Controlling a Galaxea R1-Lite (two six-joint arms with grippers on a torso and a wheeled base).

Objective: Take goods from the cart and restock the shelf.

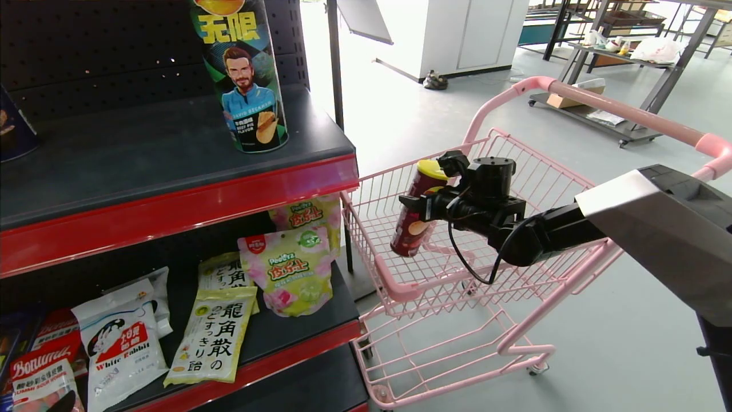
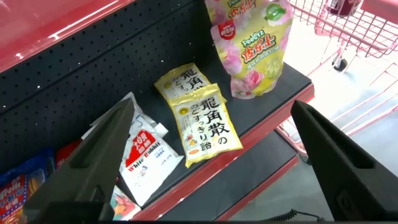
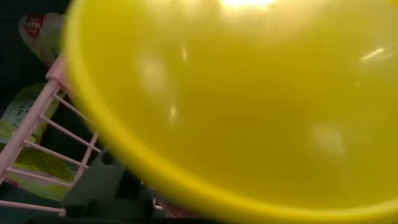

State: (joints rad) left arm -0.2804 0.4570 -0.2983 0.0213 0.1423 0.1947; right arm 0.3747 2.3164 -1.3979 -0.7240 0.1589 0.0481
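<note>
My right gripper (image 1: 428, 194) is closing around a dark red chip can (image 1: 413, 217) with a yellow lid (image 3: 249, 99), which is tilted in the pink cart (image 1: 514, 171), near the cart's shelf-side rim. A tall green chip can (image 1: 245, 74) stands upright on the upper shelf (image 1: 171, 149). My left gripper (image 2: 211, 168) is open with nothing between its fingers, in front of the lower shelf (image 2: 261, 143), where snack bags lie.
The lower shelf holds a pink-green pouch (image 1: 291, 269), yellow candy bags (image 1: 214, 332), a white candy bag (image 1: 120, 343) and a red packet (image 1: 43, 377). The upper shelf has free room left of the green can. Racks and a white cabinet (image 1: 469, 34) stand behind the cart.
</note>
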